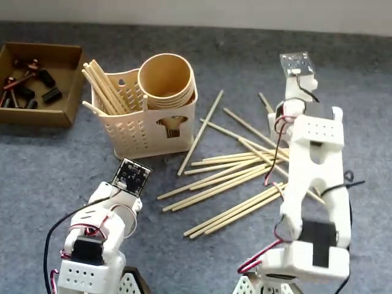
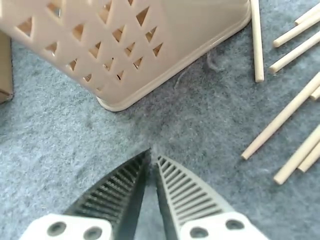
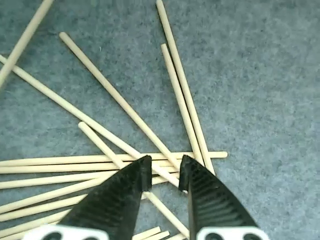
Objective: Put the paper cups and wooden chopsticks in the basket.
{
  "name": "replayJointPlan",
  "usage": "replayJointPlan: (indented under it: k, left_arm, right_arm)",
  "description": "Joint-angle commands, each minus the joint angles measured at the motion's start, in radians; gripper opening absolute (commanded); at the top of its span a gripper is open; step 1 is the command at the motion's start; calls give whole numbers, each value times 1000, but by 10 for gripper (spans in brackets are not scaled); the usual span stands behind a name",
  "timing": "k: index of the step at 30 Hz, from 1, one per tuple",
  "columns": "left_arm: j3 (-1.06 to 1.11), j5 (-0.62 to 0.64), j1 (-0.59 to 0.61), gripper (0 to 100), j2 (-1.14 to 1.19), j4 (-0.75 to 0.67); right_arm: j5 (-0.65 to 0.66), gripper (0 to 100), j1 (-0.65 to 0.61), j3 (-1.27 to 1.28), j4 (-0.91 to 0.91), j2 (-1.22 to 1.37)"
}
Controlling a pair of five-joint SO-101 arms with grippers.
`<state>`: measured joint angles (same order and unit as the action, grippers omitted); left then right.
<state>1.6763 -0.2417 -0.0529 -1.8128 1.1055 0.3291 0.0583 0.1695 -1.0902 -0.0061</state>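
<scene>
A beige perforated basket (image 1: pixel 147 125) stands on the grey carpet and holds a stack of paper cups (image 1: pixel 166 76) and a bundle of wooden chopsticks (image 1: pixel 101 89). Many loose chopsticks (image 1: pixel 233 174) lie fanned out to its right. My left gripper (image 2: pixel 152 156) is shut and empty, low over bare carpet just in front of the basket's corner (image 2: pixel 115 102). My right gripper (image 3: pixel 164 175) is open by a narrow gap, its tips down over crossing chopsticks (image 3: pixel 125 112), one of which runs between the fingers.
A shallow cardboard box (image 1: pixel 67 67) with small black and red parts sits at the far left. The right arm (image 1: pixel 312 159) stretches over the right end of the chopstick pile. More chopstick ends (image 2: pixel 285 112) lie near the left gripper.
</scene>
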Motion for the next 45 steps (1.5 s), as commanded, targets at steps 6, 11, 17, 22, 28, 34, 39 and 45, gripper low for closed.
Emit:
replayJointPlan:
  k: [6, 11, 17, 22, 28, 34, 39, 45]
  left_arm:
    - [10, -8, 12, 14, -10, -21]
    - [12, -8, 12, 14, -10, -21]
    - [12, -8, 12, 14, -10, -21]
    - [12, -8, 12, 14, -10, -21]
    - [12, -8, 12, 14, -10, -21]
    - [12, -8, 12, 14, -10, -21]
    - [12, -8, 12, 14, -10, -21]
    - [12, -8, 12, 14, -10, -21]
  right_arm:
    - [17, 109, 12, -213, 24, 222]
    - [41, 130, 13, -286, 24, 312]
    - [54, 181, 38, -331, 24, 386]
    - [57, 181, 44, -361, 24, 456]
    - [57, 180, 38, -360, 28, 518]
    - [60, 125, 39, -360, 30, 547]
    - [144, 3, 44, -360, 25, 558]
    - [146, 5, 65, -361, -58, 506]
